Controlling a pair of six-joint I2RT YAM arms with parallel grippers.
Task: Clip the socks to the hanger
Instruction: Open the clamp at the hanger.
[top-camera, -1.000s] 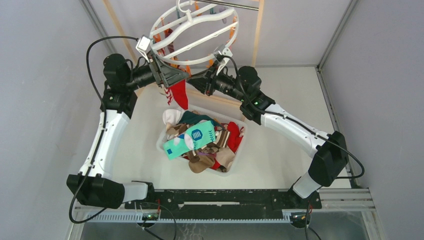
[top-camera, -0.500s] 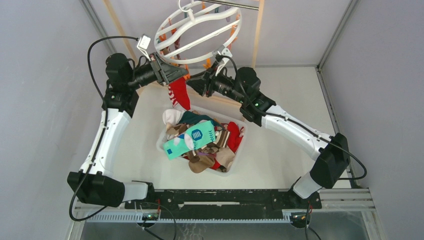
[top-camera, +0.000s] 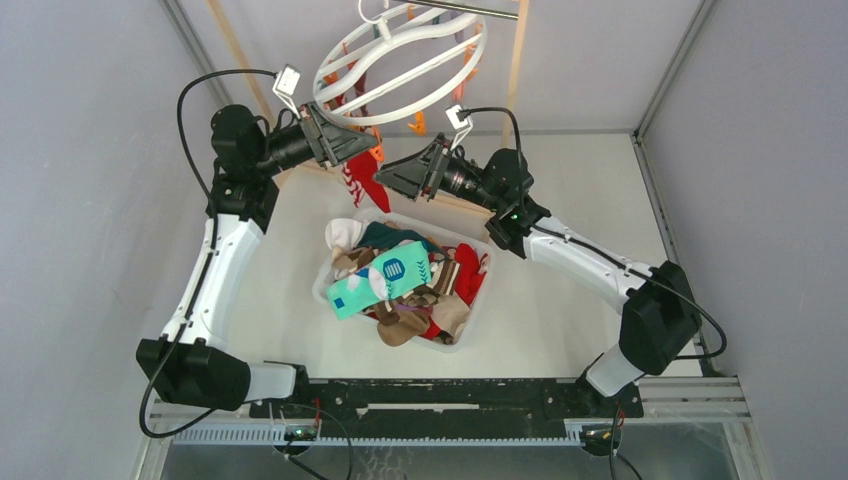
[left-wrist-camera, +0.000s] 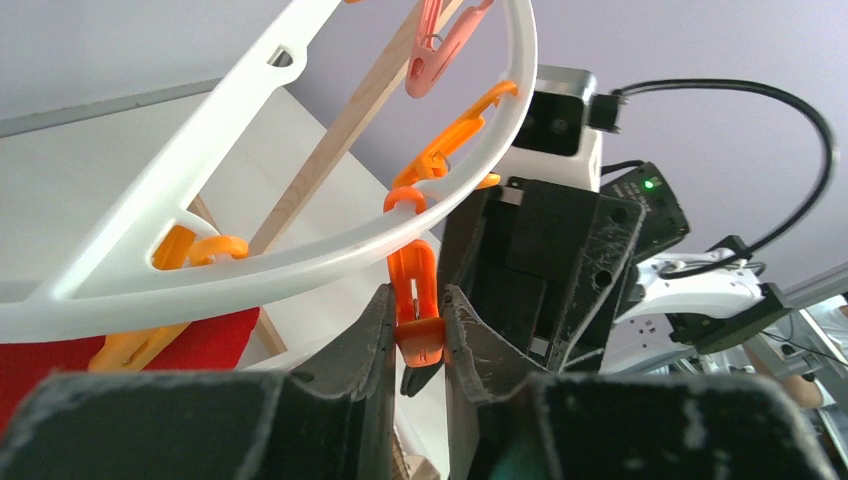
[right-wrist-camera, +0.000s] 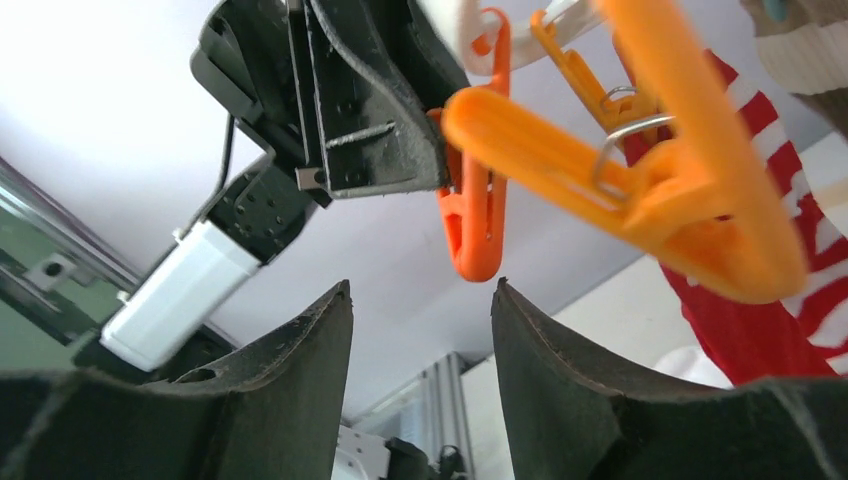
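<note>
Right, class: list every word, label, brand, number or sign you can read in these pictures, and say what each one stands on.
No words, brands or numbers can be read in any view.
Mint-teal sock: a round navy mark with white bars and a small navy square. These are signs only, and any lettering in them is too small to read.
</note>
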